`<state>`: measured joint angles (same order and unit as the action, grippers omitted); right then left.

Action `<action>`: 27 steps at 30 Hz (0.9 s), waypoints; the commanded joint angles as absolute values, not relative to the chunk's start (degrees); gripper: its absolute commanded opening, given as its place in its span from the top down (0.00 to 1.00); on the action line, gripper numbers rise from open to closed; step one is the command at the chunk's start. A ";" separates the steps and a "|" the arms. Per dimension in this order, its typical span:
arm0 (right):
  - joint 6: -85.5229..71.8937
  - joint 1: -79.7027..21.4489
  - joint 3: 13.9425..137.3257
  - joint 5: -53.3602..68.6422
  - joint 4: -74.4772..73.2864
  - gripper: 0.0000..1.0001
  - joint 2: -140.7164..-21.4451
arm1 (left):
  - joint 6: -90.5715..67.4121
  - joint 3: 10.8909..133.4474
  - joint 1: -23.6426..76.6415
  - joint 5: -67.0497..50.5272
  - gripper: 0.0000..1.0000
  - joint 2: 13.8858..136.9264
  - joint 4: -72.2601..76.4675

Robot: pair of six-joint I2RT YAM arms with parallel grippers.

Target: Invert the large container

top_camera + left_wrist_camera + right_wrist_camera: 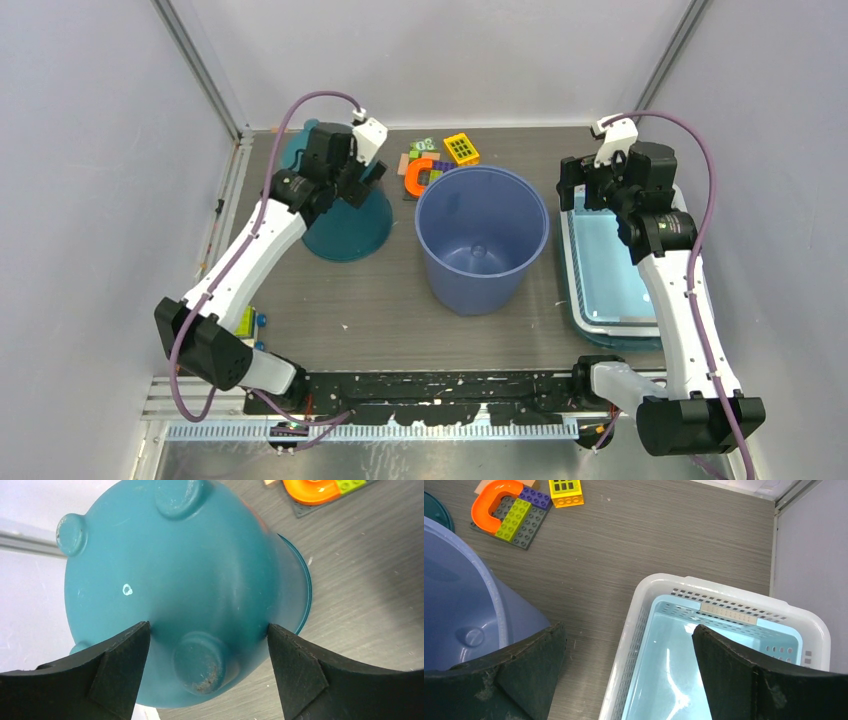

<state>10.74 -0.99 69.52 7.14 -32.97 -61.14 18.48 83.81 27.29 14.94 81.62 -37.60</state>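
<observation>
The large blue-purple bucket (482, 235) stands upright, mouth up and empty, at the table's middle; its rim and inside also show in the right wrist view (459, 610). A teal container (350, 235) sits upside down at the left, its round feet facing up (165, 570). My left gripper (365, 185) is open just over the teal container's base (209, 630). My right gripper (585, 190) is open and empty, hovering over the left rim of the basket (629, 632), right of the bucket.
A white basket with a light blue liner (610, 290) stands at the right edge (639, 625). Toy bricks on a grey plate (430, 165) lie behind the bucket (514, 510). Small coloured pieces (248, 322) lie by the left arm's base.
</observation>
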 commanded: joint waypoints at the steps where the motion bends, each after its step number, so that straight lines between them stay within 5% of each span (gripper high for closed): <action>1: 10.11 -0.79 69.86 8.17 -30.59 0.00 -61.17 | 17.37 82.14 23.01 14.76 0.14 82.62 -36.82; 27: 9.67 -0.79 69.61 8.85 -30.67 0.00 -61.14 | 26.16 102.61 10.98 19.82 0.17 107.72 -28.59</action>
